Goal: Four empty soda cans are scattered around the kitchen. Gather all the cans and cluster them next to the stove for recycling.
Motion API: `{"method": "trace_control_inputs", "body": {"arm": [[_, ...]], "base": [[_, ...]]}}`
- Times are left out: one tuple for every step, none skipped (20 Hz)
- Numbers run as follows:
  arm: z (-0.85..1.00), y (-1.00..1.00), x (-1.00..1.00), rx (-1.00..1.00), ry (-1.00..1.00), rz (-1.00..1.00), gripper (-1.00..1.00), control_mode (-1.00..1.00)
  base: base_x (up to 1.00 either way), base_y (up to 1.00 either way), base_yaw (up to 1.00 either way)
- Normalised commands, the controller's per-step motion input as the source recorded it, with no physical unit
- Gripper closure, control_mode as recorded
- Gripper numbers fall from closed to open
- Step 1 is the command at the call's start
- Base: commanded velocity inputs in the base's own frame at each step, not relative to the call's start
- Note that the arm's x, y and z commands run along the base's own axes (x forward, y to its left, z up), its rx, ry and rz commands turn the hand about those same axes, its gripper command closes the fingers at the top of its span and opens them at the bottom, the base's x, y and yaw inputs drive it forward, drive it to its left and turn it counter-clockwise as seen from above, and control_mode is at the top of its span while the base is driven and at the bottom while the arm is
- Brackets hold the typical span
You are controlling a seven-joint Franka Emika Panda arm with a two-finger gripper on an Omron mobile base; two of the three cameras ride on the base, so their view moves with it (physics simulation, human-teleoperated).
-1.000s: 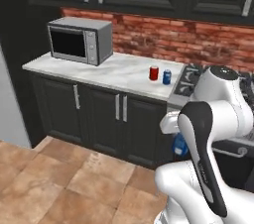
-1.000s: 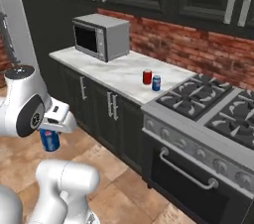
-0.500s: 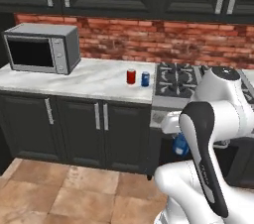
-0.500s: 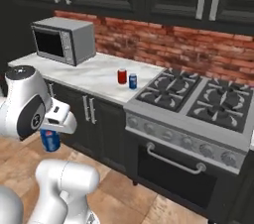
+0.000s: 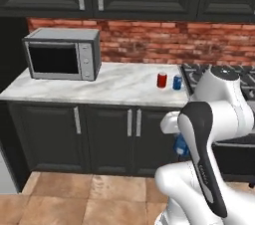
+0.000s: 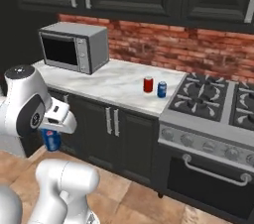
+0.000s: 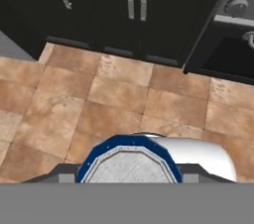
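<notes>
Kitchen, dark cabinets, brick wall, marble counter [image 5: 114,87] across the middle of both base views.

Stove [image 6: 208,114]: right of the right base view, butting the counter's end; grates bare, no can on it.

Microwave [image 5: 62,54]: left of the left base view, on the counter, well apart from the cans.

Arm: white, lower right of the left base view, lower left of the right base view, carried low in front of the cabinets.

Gripper [image 6: 51,136]: fingers closed on a blue can [image 6: 51,140], held above the floor tiles; its silver top [image 7: 130,166] sits at the bottom centre of the hand view.

Counter cans: red can [image 6: 148,84] and second blue can [image 6: 161,89], upright, side by side, near the stove's edge, centre of frame.

Progress, judged: two cans clustered by the stove; a third in hand, not yet set down; no fourth can be seen in these views. Roughly half done.
</notes>
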Motion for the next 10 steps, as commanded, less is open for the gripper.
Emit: {"method": "trace_control_inputs", "body": {"arm": [[0.0, 0.0, 0.0, 0.0, 0.0, 0.0, 1.0, 1.0], [0.0, 0.0, 0.0, 0.0, 0.0, 0.0, 1.0, 1.0], [0.0, 0.0, 0.0, 0.0, 0.0, 0.0, 1.0, 1.0], [0.0, 0.0, 0.0, 0.0, 0.0, 0.0, 1.0, 1.0], [0.0, 0.0, 0.0, 0.0, 0.0, 0.0, 1.0, 1.0], [0.0, 0.0, 0.0, 0.0, 0.0, 0.0, 1.0, 1.0], [0.0, 0.0, 0.0, 0.0, 0.0, 0.0, 1.0, 1.0], [0.0, 0.0, 0.0, 0.0, 0.0, 0.0, 1.0, 1.0], [0.0, 0.0, 0.0, 0.0, 0.0, 0.0, 1.0, 1.0], [0.0, 0.0, 0.0, 0.0, 0.0, 0.0, 1.0, 1.0]], "base": [[0.21, 0.05, -0.21], [0.21, 0.0, -0.29], [0.16, -0.09, -0.32], [0.0, -0.31, -0.37], [0.0, -0.39, -0.39], [0.0, -0.43, -0.39], [0.0, -0.41, -0.39], [0.06, -0.32, -0.37], [0.4, -0.06, -0.33], [0.71, 0.0, -0.29]]}}
